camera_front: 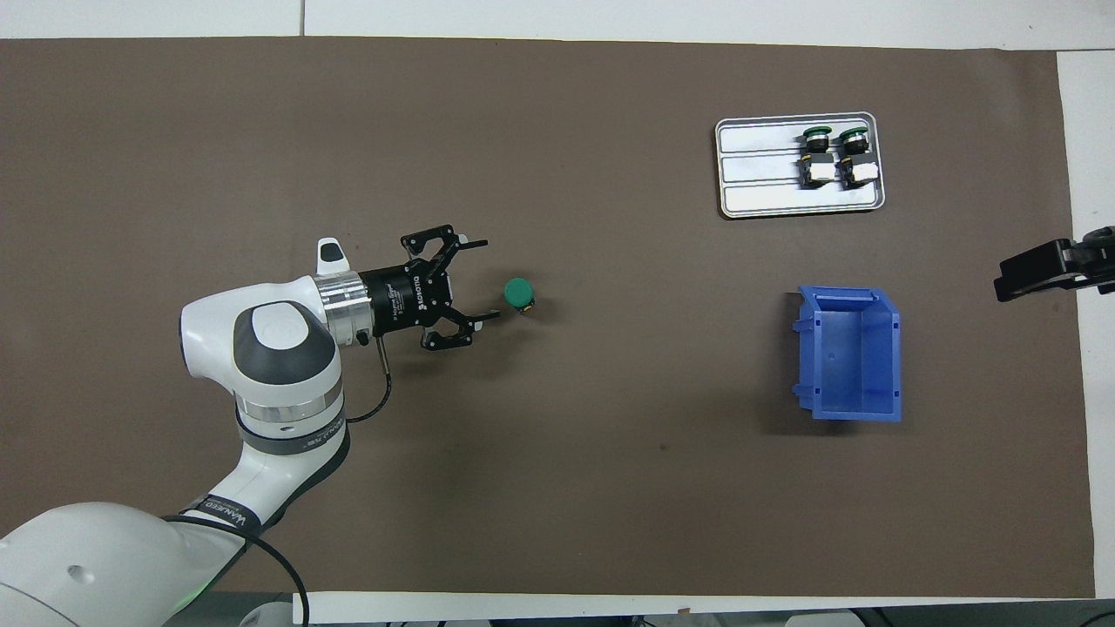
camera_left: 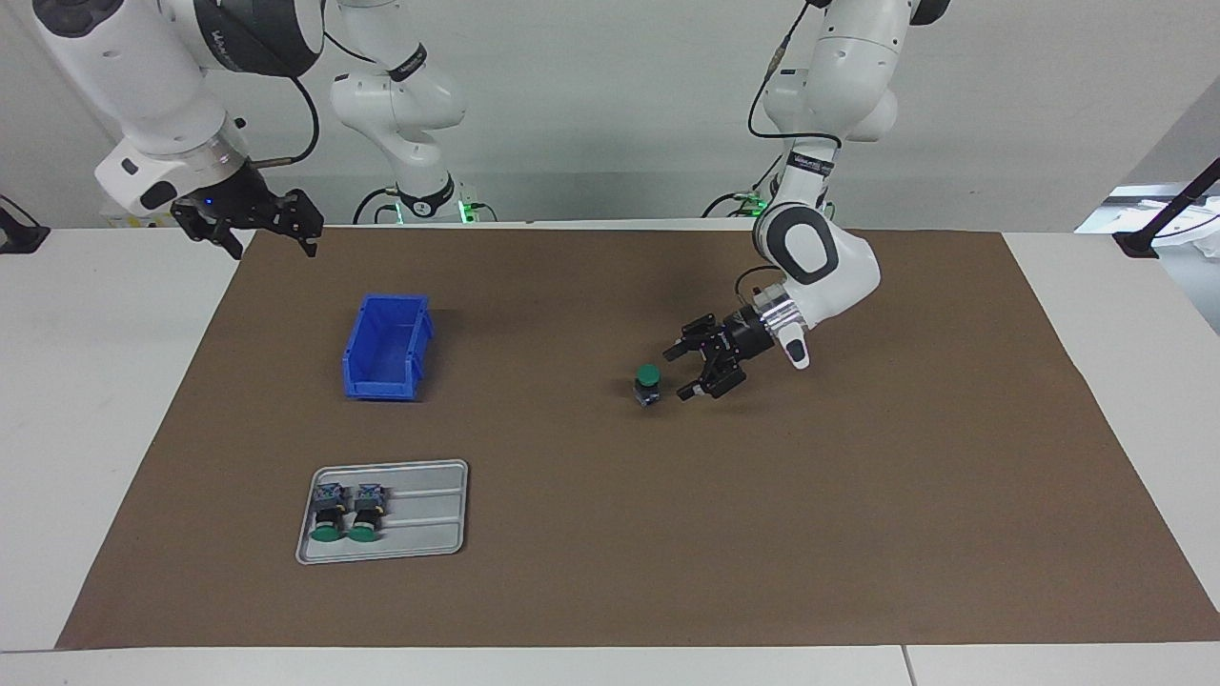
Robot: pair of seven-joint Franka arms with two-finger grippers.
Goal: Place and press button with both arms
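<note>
Green-capped button [camera_left: 647,384] standing upright on brown mat [camera_left: 610,591], cap up. Beside it, left gripper [camera_left: 681,373] released. Right gripper [camera_left: 274,238] released, waiting. Two buttons [camera_left: 346,513] lying in grey tray [camera_left: 429,519]; blue bin [camera_left: 386,345] bare.

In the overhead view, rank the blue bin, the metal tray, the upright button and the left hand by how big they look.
1-2. Metal tray and blue bin: too alike to rank.
3. Left hand, open beside the button; it sits higher, so nearness may inflate it.
4. Upright button, smallest.
</note>
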